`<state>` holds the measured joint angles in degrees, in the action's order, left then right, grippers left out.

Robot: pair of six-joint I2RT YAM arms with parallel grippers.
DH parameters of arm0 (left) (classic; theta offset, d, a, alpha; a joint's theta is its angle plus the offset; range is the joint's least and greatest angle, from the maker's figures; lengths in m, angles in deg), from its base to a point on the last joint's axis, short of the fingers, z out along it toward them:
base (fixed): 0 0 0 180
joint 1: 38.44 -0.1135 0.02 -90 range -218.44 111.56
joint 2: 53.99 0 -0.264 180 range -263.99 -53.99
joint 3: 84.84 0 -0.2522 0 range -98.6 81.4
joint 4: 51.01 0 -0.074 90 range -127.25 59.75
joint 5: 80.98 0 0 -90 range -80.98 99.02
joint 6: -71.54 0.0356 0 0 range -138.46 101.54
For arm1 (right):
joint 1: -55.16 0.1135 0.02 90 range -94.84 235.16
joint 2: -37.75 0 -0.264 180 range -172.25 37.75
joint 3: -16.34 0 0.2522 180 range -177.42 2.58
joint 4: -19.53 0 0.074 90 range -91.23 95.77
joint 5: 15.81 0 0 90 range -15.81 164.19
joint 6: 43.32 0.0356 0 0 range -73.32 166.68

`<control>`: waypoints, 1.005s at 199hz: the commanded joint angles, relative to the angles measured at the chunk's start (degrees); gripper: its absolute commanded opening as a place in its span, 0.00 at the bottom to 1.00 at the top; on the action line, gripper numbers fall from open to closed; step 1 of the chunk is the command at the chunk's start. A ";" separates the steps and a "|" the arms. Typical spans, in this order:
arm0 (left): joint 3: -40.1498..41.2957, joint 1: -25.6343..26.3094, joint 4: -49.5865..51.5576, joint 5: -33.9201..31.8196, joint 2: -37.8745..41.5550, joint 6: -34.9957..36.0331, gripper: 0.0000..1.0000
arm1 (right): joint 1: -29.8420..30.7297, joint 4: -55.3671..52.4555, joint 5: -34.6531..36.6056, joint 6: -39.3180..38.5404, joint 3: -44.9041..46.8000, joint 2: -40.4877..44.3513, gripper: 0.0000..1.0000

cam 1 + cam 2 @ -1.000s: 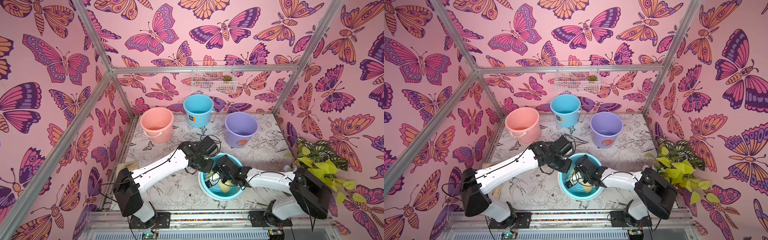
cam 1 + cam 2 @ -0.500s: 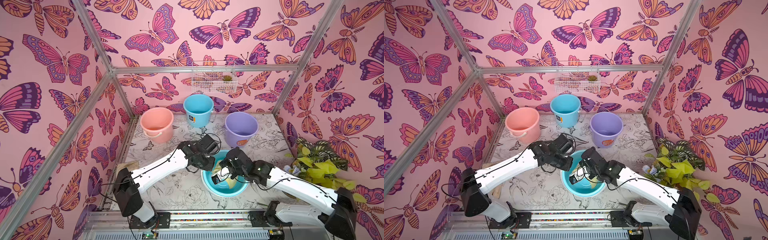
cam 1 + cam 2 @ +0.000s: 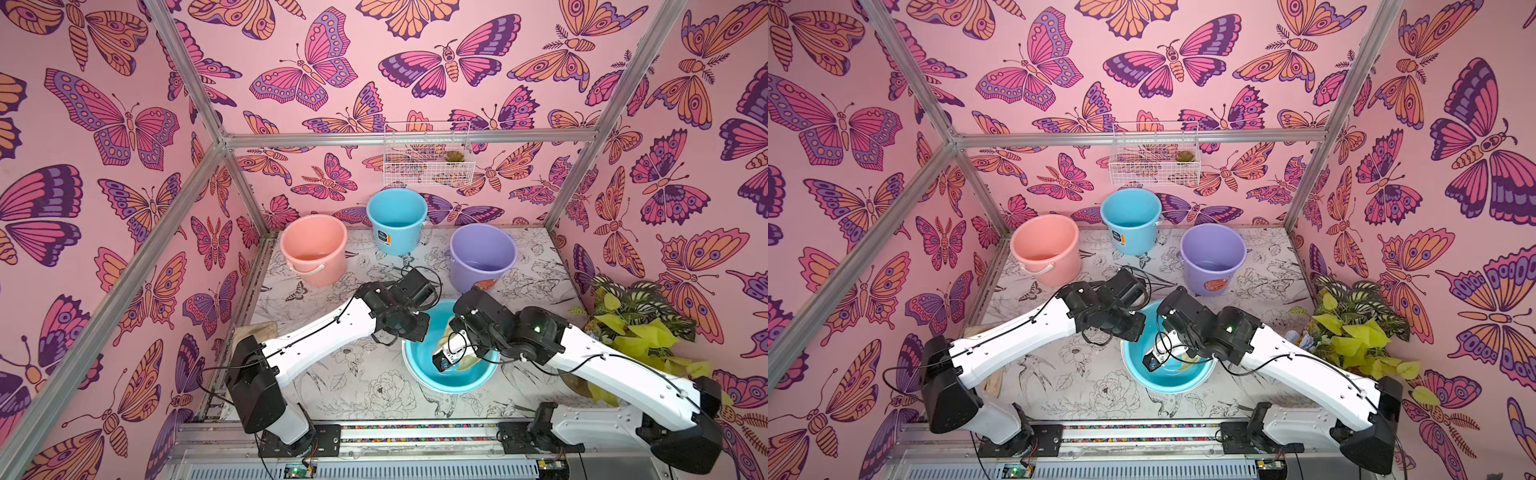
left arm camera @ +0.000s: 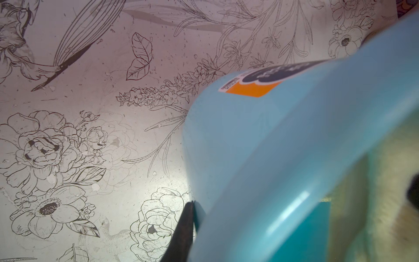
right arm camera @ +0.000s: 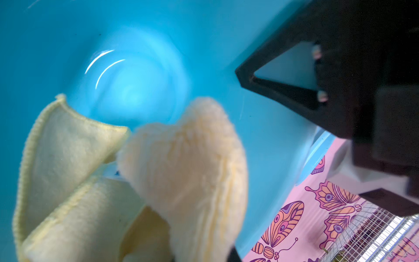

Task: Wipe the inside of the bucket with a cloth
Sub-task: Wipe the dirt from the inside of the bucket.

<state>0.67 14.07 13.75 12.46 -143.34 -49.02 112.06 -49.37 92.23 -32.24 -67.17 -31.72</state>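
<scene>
On a flower-printed bench (image 3: 353,386), the left pincer (image 3: 412,332) is clamped tight on the rim of a light blue bucket (image 3: 451,384) near the front edge. Inside the bucket is the cloth (image 5: 172,172). It is soft, fluffy and pale yellow, bunched into 3 folds with a stitched hem, and hangs close to the glossy inner wall. The right pincer (image 3: 441,362) is rising above the bucket and is closed on the bunched cloth.
</scene>
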 commanded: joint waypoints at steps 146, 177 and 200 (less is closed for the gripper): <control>-0.46 -0.48 -0.12 0.52 1.18 0.05 0.00 | -2.04 5.57 -8.49 4.84 8.30 -18.12 0.00; 0.12 -0.48 -0.13 0.33 2.32 -0.26 0.00 | -3.10 8.68 -9.72 5.32 10.05 -20.22 0.00; 0.31 -0.48 -0.11 0.34 2.42 -0.35 0.00 | -3.55 10.72 -10.77 5.74 11.41 -22.53 0.00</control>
<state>1.76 13.16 17.71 10.91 -143.51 -49.22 109.11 -36.62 84.12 -28.04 -59.50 -49.32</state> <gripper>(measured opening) 0.152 0.100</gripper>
